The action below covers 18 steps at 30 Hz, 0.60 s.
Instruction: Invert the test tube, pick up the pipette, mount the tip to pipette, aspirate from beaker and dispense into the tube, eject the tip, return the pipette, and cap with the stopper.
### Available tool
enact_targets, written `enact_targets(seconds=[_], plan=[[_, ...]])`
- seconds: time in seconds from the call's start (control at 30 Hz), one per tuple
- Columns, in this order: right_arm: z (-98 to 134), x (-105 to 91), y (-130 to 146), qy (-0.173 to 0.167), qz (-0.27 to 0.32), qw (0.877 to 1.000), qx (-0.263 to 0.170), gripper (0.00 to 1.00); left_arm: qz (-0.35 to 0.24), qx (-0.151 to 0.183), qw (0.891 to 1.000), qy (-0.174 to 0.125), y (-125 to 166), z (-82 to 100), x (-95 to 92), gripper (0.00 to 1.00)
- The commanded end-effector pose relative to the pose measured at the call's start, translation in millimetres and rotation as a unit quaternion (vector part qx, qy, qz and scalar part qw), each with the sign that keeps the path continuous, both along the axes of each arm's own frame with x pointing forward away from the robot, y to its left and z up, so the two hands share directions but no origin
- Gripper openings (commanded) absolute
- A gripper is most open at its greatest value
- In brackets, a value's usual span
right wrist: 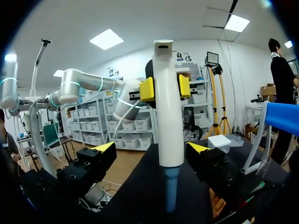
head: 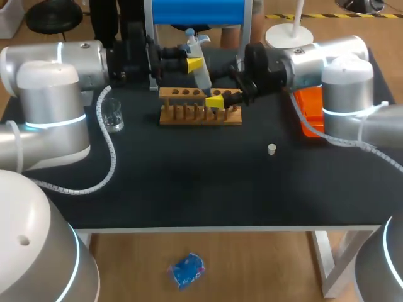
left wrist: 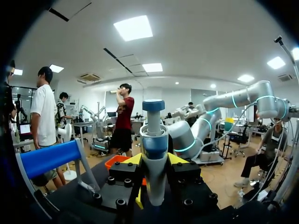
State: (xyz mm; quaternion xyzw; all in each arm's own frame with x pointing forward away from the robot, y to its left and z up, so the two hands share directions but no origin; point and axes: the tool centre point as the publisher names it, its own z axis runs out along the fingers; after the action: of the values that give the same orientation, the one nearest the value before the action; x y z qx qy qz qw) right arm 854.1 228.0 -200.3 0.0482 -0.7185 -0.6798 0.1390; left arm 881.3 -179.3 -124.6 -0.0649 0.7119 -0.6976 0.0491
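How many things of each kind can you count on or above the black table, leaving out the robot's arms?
pipette: 1
wooden rack: 1
glass beaker: 1
stopper: 1
orange box: 1
blue stand: 1
Total: 6

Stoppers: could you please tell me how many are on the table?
1: the stopper sits alone on the table, right of the rack. Others may be hidden.
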Motion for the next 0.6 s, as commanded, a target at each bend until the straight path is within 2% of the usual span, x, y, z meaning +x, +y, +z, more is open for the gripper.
enact_targets(seconds=[0.03,0.37,0.6], plan=[[-1,2.6,2,0.0,0.005,1.0,0.0,1.0,-0.005,0.001,1.0,0.0,-2,-1.1,2.8,0.0],[5,9.2,-8,-0.019,-0.004,1.0,-0.015,1.0,-0.029,0.025,0.999,0.01,-4,2.5,-4.9,0.0],[14,4.9,-29,-0.031,-0.019,0.999,-0.034,1.0,-0.008,0.038,0.999,0.02,6,-3.5,-2.4,0.0]])
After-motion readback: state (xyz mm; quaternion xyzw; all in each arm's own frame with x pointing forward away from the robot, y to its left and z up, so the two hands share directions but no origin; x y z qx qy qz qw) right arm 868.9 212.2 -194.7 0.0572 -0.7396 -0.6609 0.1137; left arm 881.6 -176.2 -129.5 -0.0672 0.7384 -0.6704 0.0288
